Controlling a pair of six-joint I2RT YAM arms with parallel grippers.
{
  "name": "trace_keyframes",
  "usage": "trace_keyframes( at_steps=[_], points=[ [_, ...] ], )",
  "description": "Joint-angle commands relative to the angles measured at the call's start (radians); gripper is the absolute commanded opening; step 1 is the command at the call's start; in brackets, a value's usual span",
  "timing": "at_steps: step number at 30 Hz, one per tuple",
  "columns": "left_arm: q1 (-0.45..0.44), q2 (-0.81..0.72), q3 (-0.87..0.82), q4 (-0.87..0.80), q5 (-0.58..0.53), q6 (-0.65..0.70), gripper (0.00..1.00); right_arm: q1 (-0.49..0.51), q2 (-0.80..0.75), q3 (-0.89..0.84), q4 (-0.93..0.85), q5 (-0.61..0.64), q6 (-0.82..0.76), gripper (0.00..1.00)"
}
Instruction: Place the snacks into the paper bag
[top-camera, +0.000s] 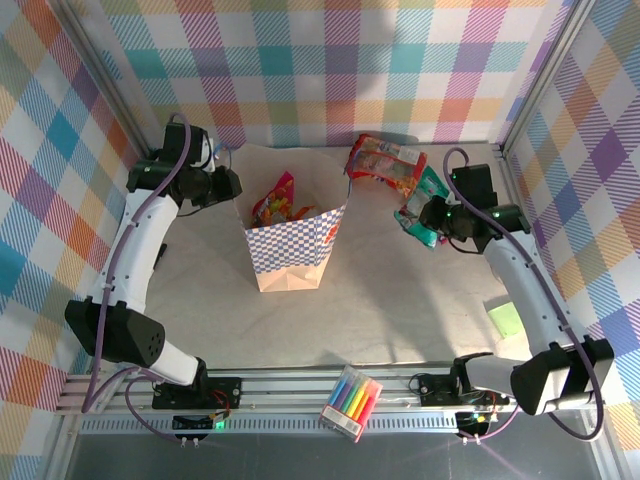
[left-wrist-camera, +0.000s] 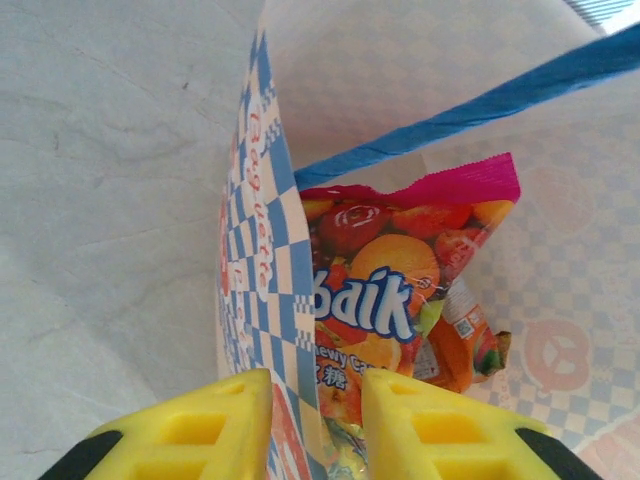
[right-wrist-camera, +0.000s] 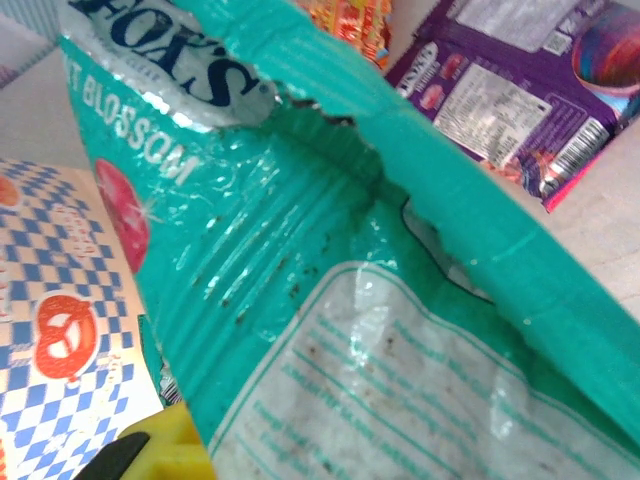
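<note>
Several snacks (top-camera: 385, 160) lay loose on the table (top-camera: 400, 300) at the far right, a multicolour candy packet (left-wrist-camera: 400, 270) sat inside the paper bag (top-camera: 290, 255), whose rim the left gripper (left-wrist-camera: 315, 400) straddled, and the right gripper (top-camera: 432, 218) clamped a teal packet (right-wrist-camera: 330, 300) near it.

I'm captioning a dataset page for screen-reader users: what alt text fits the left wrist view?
The left gripper straddles the checkered wall of the paper bag with parted yellow fingers. Inside sits a pink-edged fruit candy packet; a blue cord handle crosses above it.
</note>
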Motion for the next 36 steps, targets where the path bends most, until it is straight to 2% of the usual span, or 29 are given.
trace_keyframes(
  at_steps=[1,19,36],
  points=[
    [-0.011,-0.004,0.045,-0.033,-0.03,0.004,0.31,0.018,-0.043,0.059,-0.017,0.017,-0.031,0.19],
    [-0.027,0.006,0.016,-0.007,-0.033,-0.012,0.28,0.225,-0.001,0.348,-0.079,0.142,-0.111,0.19],
    [-0.027,0.003,-0.021,0.016,-0.024,-0.001,0.24,0.413,0.226,0.64,-0.039,0.179,-0.186,0.18]
  ],
)
